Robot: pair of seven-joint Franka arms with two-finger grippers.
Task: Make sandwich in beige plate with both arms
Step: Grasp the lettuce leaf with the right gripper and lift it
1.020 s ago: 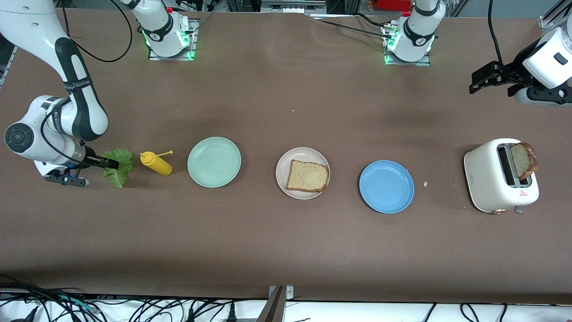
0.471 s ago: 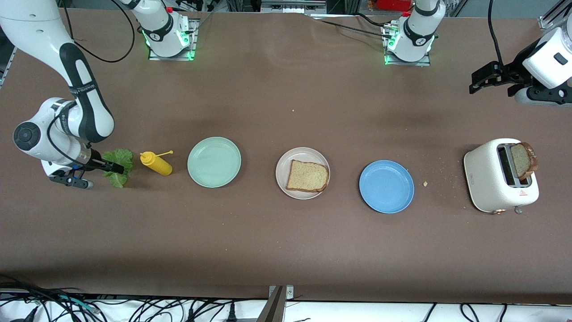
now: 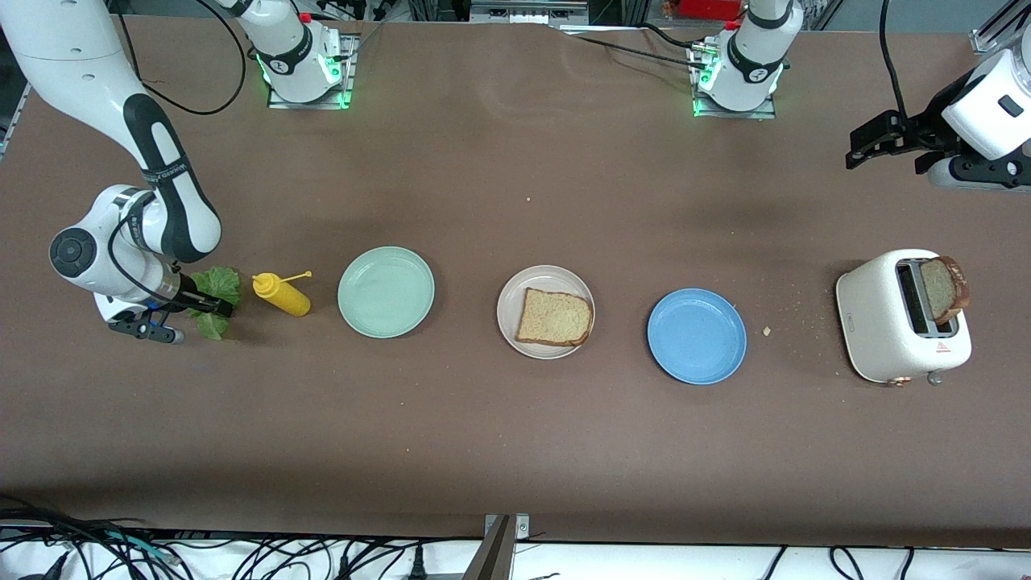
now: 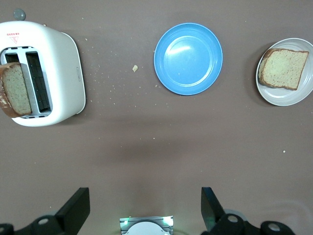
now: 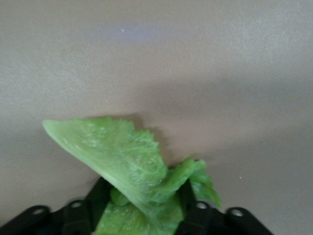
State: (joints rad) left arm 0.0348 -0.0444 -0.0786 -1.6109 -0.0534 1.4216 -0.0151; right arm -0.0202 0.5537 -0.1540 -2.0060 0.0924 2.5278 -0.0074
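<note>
The round, shallow, pale beige plate (image 3: 545, 311) sits in the middle of the row on the brown tabletop (image 3: 515, 451), and one square slice of brown wholemeal bread (image 3: 553, 317) already lies flat on it, so the base layer of the sandwich is in place and the filling is, by my judgement, what comes next. That explains the right arm's reach to its own end of the tabletop, where the right hand (image 3: 211, 308) is low over the ruffled green lettuce leaf (image 3: 216, 287); in the right wrist view the leaf (image 5: 132, 166) buckles up between the two black fingers (image 5: 188, 205), which are closing around it from both sides (a grip not yet taken, the leaf not yet clear of the surface). Just beside the leaf lies a yellow squeeze bottle (image 3: 282, 295) on its side, then a mint-green round plate (image 3: 386, 292), empty. Toward the left arm's end an empty blue round plate (image 3: 697, 336) stands beside the beige one, and past it a white two-slot toaster (image 3: 902, 316) holds the second bread slice (image 3: 942, 288) upright in a slot, ready as the lid. The left hand (image 3: 874, 138) waits in the air near that end, fingers spread wide and empty.
</note>
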